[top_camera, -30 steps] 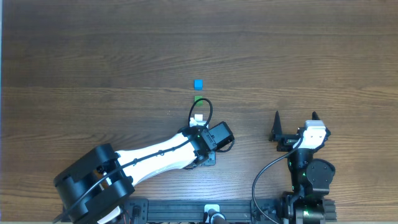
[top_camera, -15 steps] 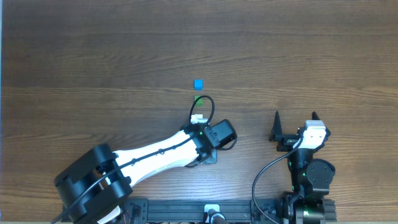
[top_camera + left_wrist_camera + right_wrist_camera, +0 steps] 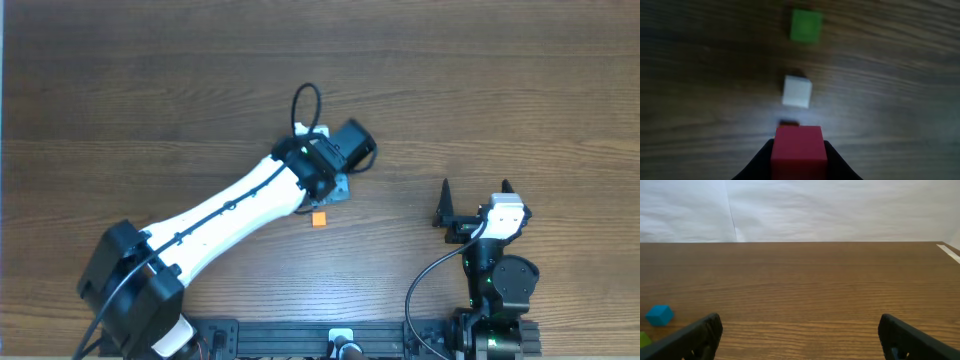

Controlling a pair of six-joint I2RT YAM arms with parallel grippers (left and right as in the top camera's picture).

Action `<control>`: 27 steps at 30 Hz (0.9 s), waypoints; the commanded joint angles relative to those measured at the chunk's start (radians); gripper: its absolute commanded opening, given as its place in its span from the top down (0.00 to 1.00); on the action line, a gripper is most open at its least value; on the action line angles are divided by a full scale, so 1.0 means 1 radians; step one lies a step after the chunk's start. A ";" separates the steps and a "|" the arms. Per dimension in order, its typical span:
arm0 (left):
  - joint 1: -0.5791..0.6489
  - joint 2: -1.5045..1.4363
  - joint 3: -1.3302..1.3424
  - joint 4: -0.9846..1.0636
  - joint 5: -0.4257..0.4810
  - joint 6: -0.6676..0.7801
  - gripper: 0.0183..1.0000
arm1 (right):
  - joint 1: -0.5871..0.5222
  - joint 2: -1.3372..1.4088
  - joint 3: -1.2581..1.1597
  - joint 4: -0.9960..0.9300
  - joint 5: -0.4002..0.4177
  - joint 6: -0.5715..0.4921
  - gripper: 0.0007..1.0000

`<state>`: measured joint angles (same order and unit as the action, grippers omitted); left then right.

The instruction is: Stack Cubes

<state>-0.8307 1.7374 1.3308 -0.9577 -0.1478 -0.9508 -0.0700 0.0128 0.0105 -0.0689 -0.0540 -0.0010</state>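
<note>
Red cube is pinched by the left gripper over the middle of the brown wooden table; the right gripper is seen spread nearer its right edge.

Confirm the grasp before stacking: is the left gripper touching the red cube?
Touching: in the left wrist view the left gripper pinches the red cube between both fingers.

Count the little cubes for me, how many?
5. Red cube in the left claw; white cube just ahead of it; green cube past that; blue cube next to the green; orange cube beside the left arm. Others may hide under the arm.
</note>
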 commanded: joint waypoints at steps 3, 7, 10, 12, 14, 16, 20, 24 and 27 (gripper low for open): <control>0.048 0.102 0.011 0.060 0.005 0.108 0.91 | 0.005 -0.008 -0.005 -0.004 0.002 0.000 0.01; 0.050 0.127 0.011 0.064 0.005 0.111 0.91 | 0.005 -0.008 -0.005 -0.004 0.002 0.000 0.01; 0.053 0.137 0.011 0.068 0.005 0.111 0.91 | 0.005 -0.008 -0.005 -0.003 0.002 0.000 0.01; 0.053 0.142 0.011 0.068 0.008 0.111 0.91 | 0.005 -0.008 -0.005 -0.004 0.002 0.000 0.01; 0.053 0.148 0.011 0.068 0.009 0.111 0.90 | 0.005 -0.008 -0.005 -0.004 0.002 0.000 0.01; 0.053 0.157 0.011 0.068 0.016 0.111 0.90 | 0.005 -0.008 -0.005 -0.004 0.002 0.000 0.01; 0.053 0.169 0.011 0.085 0.018 0.126 0.90 | 0.005 -0.008 -0.005 -0.003 0.002 0.000 0.01; 0.053 0.178 0.011 0.106 0.028 0.136 0.90 | 0.005 -0.008 -0.005 -0.003 0.002 0.000 0.01; 0.053 0.180 0.011 0.106 0.027 0.136 0.89 | 0.005 -0.008 -0.005 -0.004 0.002 0.000 0.01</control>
<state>-0.7837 1.9011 1.3308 -0.8520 -0.1272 -0.8314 -0.0700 0.0128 0.0105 -0.0689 -0.0540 -0.0002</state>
